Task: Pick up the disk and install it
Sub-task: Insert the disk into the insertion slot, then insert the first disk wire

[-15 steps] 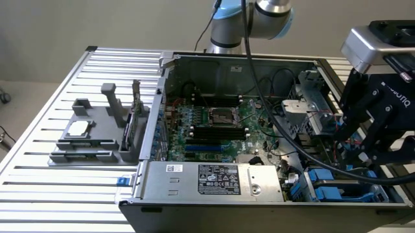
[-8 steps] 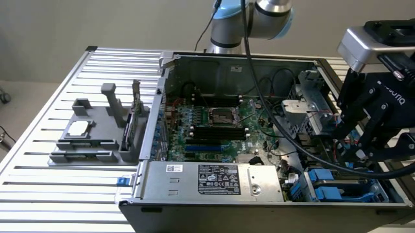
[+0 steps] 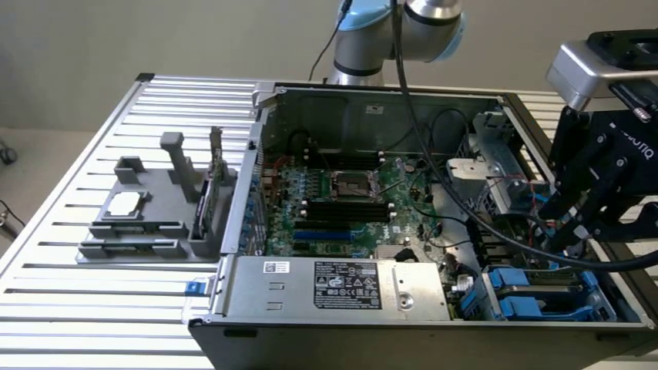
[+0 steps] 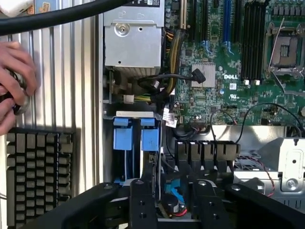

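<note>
My black gripper (image 3: pixel 565 231) hangs over the drive bay at the near right corner of the open computer case (image 3: pixel 360 92) in the exterior view. In the wrist view its two fingers (image 4: pixel 142 205) stand apart, so the gripper (image 4: pixel 175 190) is open. A blue plastic piece (image 4: pixel 174 195) and a small black round part with a red wire lie between them. Two blue carrier brackets (image 4: pixel 136 138) stand side by side in the bay just beyond. The same blue brackets (image 3: pixel 535 293) show in the exterior view below the gripper. The disk's metal body and label are hidden.
Black cables (image 3: pixel 494 231) cross the case beside the gripper. The power supply box (image 3: pixel 340 285) fills the left half of the case's near side. A grey fixture (image 3: pixel 154 216) holding a small silver chip stands on the slatted table at the exterior view's left. A hand (image 4: pixel 14 81) and a keyboard (image 4: pixel 38 176) lie beside the case.
</note>
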You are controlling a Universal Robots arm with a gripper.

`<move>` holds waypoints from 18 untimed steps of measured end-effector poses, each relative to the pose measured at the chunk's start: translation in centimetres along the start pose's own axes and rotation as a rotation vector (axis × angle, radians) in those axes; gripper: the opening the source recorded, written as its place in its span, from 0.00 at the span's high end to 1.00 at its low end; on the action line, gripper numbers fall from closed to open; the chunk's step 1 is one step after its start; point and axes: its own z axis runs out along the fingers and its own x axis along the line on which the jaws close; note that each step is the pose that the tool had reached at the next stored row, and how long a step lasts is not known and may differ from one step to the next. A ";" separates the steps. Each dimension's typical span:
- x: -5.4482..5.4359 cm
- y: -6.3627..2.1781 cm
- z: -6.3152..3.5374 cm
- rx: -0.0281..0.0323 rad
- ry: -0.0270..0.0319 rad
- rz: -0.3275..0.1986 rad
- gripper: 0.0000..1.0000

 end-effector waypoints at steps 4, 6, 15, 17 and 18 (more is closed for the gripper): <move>-0.2 -0.71 0.01 0.0142 0.0001 0.000 0.69; -0.3 -1.30 0.01 0.0192 0.0003 0.000 0.69; -0.3 -2.03 0.03 0.0205 0.0001 0.000 0.69; -0.3 -2.03 0.03 0.0205 0.0002 0.000 0.69; -0.3 -2.03 0.03 0.0205 0.0002 0.000 0.69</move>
